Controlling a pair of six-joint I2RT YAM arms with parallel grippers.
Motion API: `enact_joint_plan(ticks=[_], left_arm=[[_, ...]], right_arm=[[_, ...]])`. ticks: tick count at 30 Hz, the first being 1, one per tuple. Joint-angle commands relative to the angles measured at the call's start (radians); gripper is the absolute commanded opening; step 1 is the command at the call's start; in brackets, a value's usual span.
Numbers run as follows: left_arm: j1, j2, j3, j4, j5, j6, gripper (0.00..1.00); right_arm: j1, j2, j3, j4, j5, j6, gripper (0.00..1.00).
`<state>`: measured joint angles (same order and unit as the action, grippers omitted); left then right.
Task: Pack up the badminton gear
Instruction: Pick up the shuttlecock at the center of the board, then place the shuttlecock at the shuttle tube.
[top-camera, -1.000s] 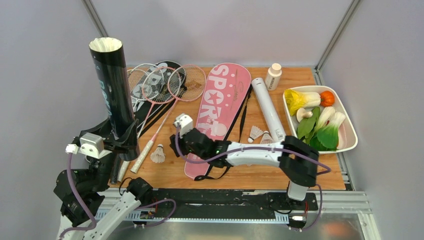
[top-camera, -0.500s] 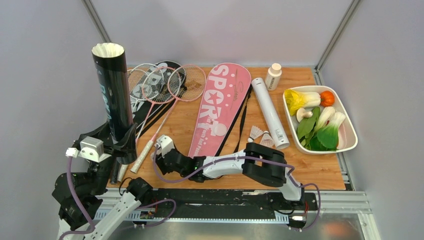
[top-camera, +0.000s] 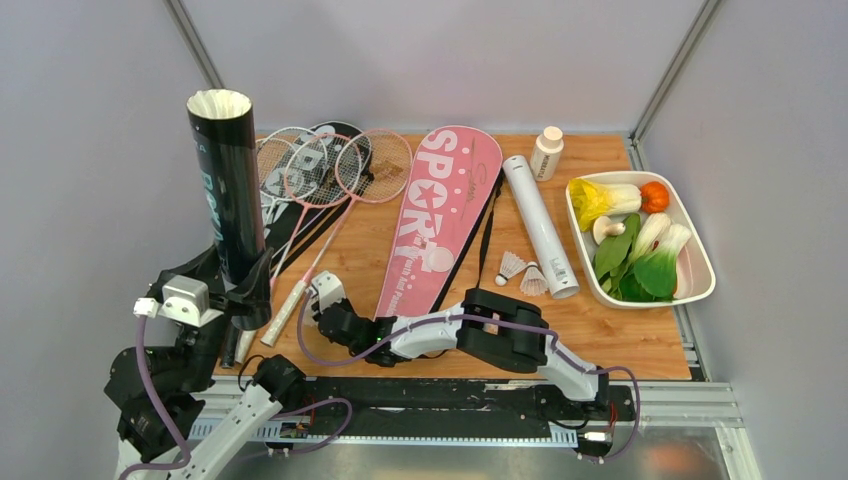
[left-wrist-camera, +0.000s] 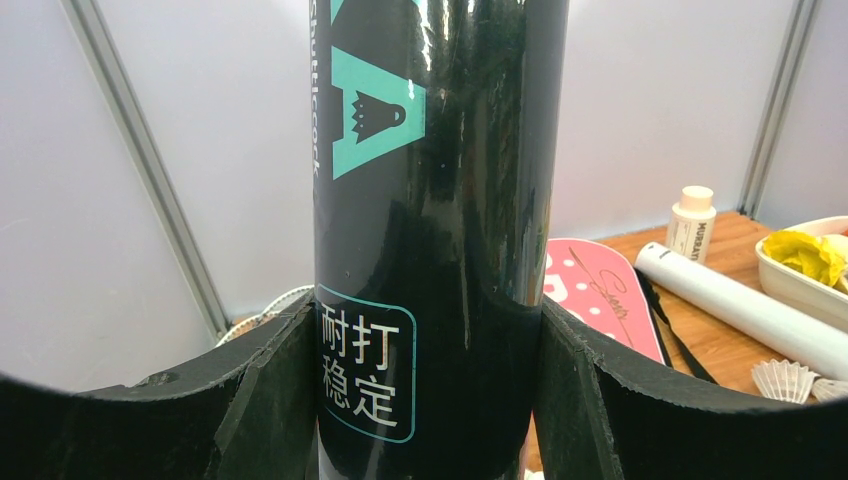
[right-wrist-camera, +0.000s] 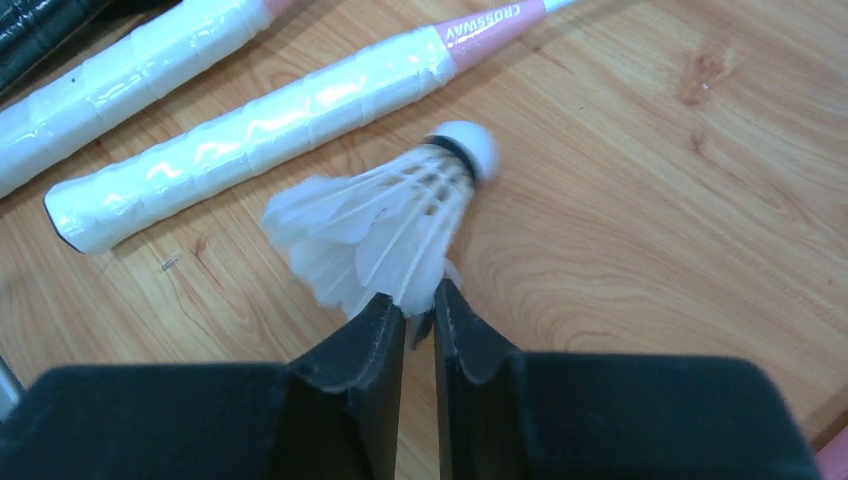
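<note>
The shuttlecock (right-wrist-camera: 385, 225) lies on its side on the wooden worktop (right-wrist-camera: 650, 250), at the near left of the board, just beside the white-wrapped handle of a pink racket (right-wrist-camera: 250, 130). It sits directly ahead of the right end effector (right-wrist-camera: 420, 310). Its long axis slants away from the fingers: the rounded white cork with its dark band points off and to the right, and the flared feather skirt faces back towards the jaws. The jaws stand almost together and pinch the near edge of that skirt, so I judge the grip to be made, though only on a few soft, thin feathers that could bend or slip. The right arm is the nearer one, stretched low across the front of the board. The left end effector (left-wrist-camera: 430, 320) is clamped around the lower part of the black tube (top-camera: 228, 190), a glossy, rigid cylinder with teal print. The tube stands upright at the left edge, its open mouth high up and showing a white pleated ring. The coming move probably turns on carrying the shuttlecock up and left to that mouth, cork first. Further right lie the pink bag (top-camera: 440, 210), the matte white tube (top-camera: 538, 225) and two more shuttlecocks (top-camera: 512, 266) beside it.
</note>
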<state>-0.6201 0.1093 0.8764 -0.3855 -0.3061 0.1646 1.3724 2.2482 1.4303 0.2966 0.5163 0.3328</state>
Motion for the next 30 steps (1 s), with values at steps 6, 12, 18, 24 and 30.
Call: enact_joint_plan(ticks=[6, 12, 18, 24, 30], left_arm=[[-0.001, -0.045, -0.067, 0.039, 0.043, 0.059, 0.0], [-0.002, -0.078, -0.156, 0.035, 0.116, 0.171, 0.0], [-0.001, -0.077, -0.218, -0.055, 0.33, 0.352, 0.0], [-0.001, -0.073, -0.273, -0.052, 0.416, 0.397, 0.0], [-0.002, -0.035, -0.365, 0.038, 0.481, 0.444, 0.0]], right_arm=[[-0.021, -0.068, -0.036, 0.118, 0.064, 0.005, 0.0], [-0.104, -0.303, -0.216, 0.096, -0.042, 0.006, 0.0], [-0.298, -0.612, -0.395, -0.058, -0.334, -0.01, 0.0], [-0.471, -0.936, -0.462, -0.318, -0.494, -0.064, 0.0], [-0.743, -1.203, -0.446, -0.544, -0.703, -0.138, 0.0]])
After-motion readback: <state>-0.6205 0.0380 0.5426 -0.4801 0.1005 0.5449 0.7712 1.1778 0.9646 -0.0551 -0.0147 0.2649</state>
